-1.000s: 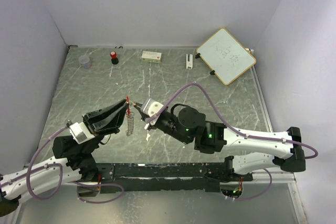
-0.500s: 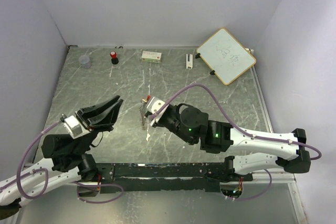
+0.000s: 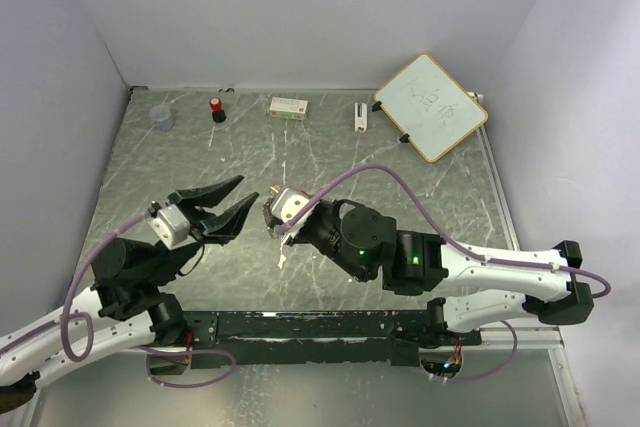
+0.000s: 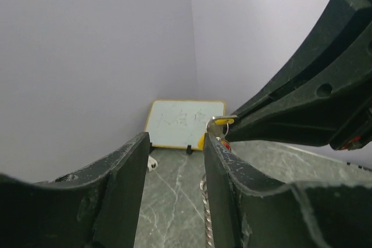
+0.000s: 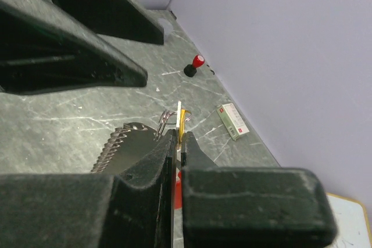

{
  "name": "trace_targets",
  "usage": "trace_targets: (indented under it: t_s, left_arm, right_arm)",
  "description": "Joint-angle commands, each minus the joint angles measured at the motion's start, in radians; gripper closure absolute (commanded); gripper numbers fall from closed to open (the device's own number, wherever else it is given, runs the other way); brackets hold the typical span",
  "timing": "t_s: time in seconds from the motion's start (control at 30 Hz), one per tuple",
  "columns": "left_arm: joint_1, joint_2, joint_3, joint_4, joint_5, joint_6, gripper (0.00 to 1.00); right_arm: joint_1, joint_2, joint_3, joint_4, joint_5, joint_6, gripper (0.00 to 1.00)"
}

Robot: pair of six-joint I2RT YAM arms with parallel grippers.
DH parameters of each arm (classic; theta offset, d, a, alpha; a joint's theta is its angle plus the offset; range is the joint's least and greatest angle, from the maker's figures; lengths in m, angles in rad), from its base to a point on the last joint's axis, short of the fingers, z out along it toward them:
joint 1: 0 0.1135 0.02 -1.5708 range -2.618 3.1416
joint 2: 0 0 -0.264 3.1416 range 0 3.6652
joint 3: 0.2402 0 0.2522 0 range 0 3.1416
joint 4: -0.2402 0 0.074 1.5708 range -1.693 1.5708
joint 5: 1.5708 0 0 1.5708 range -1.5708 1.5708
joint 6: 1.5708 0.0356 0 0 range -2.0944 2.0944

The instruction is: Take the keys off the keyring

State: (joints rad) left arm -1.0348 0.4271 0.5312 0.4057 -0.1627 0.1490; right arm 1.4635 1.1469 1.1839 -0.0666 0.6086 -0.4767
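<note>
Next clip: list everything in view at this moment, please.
whiteboard: one, white with a wood frame, far right corner.
box: one, white and green, far edge, centre.
bottle: one, black with a red cap, far left.
cup: one, clear, far left corner.
white block: one, left of the whiteboard.
yellow-headed key: one, pinched in the right gripper.
keyring: one, silvery, at the same fingertips.
table: one, grey marbled.
left gripper: black, open, empty.
right gripper: black, shut on the key.

White arms, purple cables, black ridged hands
</note>
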Motion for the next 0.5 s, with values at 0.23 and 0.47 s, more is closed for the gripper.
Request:
trace_targets:
  t_s: [0.23, 0.47]
  left_arm:
    - [0.001, 0.056, 0.023, 0.006, 0.101, 0.009, 0.51]
    - [0.001, 0.063, 0.014, 0.013, 0.115, 0.006, 0.53]
  right_arm:
    - [0.052, -0.003, 0.03, 0.043, 0.068, -0.047, 1.0]
    - [0.066, -0.007, 0.022, 0.055, 0.083, -0.055, 1.0]
